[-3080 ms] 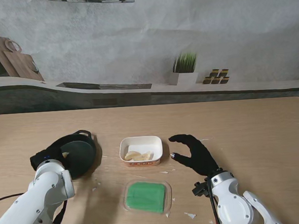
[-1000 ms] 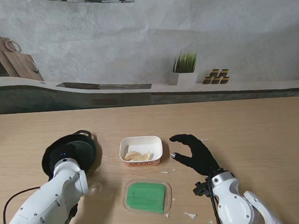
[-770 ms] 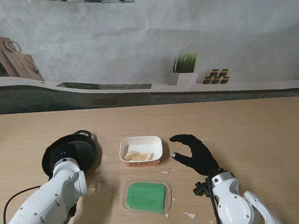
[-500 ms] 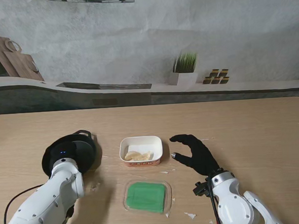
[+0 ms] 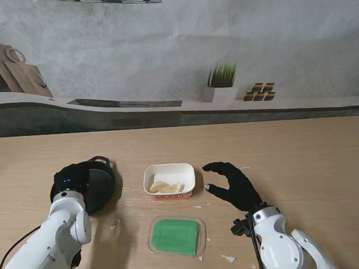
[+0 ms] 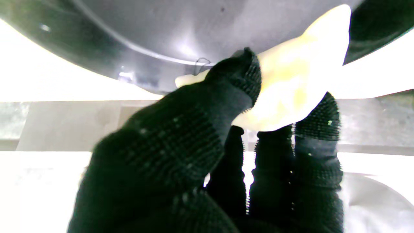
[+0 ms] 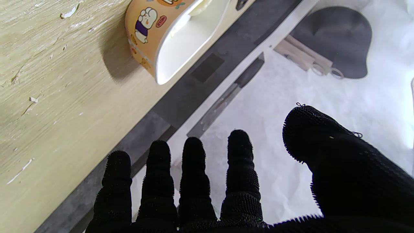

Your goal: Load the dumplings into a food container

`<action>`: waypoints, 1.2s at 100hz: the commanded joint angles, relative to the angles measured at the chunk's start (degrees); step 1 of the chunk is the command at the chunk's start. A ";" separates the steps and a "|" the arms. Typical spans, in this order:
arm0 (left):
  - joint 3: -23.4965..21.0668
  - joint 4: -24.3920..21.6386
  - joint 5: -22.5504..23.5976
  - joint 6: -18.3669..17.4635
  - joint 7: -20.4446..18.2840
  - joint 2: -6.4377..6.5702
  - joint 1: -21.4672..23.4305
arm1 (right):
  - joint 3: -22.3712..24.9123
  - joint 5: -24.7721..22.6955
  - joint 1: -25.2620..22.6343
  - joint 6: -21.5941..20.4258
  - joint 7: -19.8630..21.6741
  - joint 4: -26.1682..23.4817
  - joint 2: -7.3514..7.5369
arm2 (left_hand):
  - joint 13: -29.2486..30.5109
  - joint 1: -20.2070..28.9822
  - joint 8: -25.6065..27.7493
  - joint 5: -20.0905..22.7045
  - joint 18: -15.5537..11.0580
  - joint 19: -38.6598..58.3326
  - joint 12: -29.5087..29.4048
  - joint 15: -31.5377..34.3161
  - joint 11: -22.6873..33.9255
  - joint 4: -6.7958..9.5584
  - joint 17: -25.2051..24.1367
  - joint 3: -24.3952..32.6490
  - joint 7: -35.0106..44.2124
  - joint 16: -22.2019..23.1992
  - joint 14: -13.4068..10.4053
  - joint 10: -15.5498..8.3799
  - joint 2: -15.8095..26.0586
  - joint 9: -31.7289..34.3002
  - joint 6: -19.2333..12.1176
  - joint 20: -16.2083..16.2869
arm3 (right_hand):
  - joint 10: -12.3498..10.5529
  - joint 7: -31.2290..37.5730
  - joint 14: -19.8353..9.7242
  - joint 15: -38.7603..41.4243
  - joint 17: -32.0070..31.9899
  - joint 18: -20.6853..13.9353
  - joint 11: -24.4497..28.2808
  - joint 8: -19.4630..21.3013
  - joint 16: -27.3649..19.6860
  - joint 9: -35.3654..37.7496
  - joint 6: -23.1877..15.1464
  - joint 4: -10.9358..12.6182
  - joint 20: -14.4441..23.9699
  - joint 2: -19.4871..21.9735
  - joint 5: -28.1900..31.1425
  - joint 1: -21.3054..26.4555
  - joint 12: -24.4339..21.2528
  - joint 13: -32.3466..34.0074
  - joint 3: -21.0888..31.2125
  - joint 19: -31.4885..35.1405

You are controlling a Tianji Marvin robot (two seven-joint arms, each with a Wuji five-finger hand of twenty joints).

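Over the black pan, left of the food container, the left robot hand now pinches a dumpling, lifted and ready to carry; the right robot hand stays spread.

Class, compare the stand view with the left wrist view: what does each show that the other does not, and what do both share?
Of the two, only the stand view shows the white rectangular food container, the green lid and the open right hand. Only the left wrist view shows the pale yellow dumpling pinched in black-gloved fingers. Both show the left hand over the round black pan.
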 commanded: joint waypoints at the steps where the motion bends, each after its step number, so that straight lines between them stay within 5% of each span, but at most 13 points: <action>1: -0.61 -2.68 -0.12 -0.39 -0.22 -0.22 0.65 | -0.19 -0.04 -0.31 0.16 0.59 -0.16 -0.43 | 4.13 3.72 1.90 3.77 1.21 2.41 2.51 2.73 3.78 2.49 1.46 5.75 3.27 3.38 -0.13 -0.13 2.18 3.55 1.10 1.16 | 0.06 -0.05 0.21 0.42 0.50 0.14 1.05 -0.07 0.66 0.84 -2.32 1.37 1.30 -0.35 0.52 -0.14 0.29 0.19 1.22 0.76; 26: -0.32 -12.97 -6.64 -3.13 -1.35 -1.37 2.23 | 0.20 -0.12 -0.36 -0.45 0.27 -0.06 -0.48 | 4.05 3.78 2.02 3.63 1.70 2.21 2.84 2.29 3.47 2.38 1.29 5.93 2.76 3.99 0.18 0.30 2.31 3.33 1.54 1.60 | 0.19 -0.06 0.19 0.40 0.49 0.14 1.00 -0.06 0.66 0.70 -2.36 1.37 1.32 -0.37 0.41 -0.13 0.30 0.16 1.19 0.72; 52: 6.41 -18.49 -17.48 -0.07 -1.55 -3.34 -0.19 | 1.08 0.15 -0.71 -1.49 0.12 -0.08 -0.50 | 3.63 3.90 2.23 3.03 1.81 1.90 3.31 1.85 3.20 2.15 0.98 5.85 2.54 4.64 0.43 0.66 2.70 2.80 1.98 1.99 | 0.24 -0.04 0.11 0.37 0.55 0.18 1.00 -0.04 0.65 0.76 -2.28 1.38 1.33 -0.35 0.42 -0.16 0.31 0.14 1.19 0.70; 90: 17.74 -10.24 -36.61 6.58 2.53 -9.26 -10.48 | 1.93 0.24 -0.81 -2.49 -0.18 0.26 -0.56 | 2.55 3.91 2.37 2.07 1.38 1.51 3.76 1.77 3.31 2.08 -0.15 5.62 2.45 5.20 0.09 0.87 3.47 1.76 2.31 2.62 | 0.32 -0.06 0.14 0.37 0.59 0.23 0.97 -0.04 0.65 0.86 -2.34 1.36 1.32 -0.45 0.52 -0.18 0.31 0.22 1.20 0.67; 120: 22.44 -1.81 -45.00 8.16 4.40 -13.14 -15.62 | 2.03 0.36 -0.72 -2.38 -0.36 0.46 -0.62 | 1.43 4.01 2.37 0.94 1.38 1.75 3.73 2.15 3.72 1.77 -1.38 5.27 2.59 5.11 0.29 1.32 4.12 0.59 2.92 2.63 | 0.34 -0.06 0.14 0.37 0.54 0.13 1.01 -0.02 0.65 0.81 -2.27 1.38 1.36 -0.37 0.51 -0.14 0.33 0.23 1.23 0.68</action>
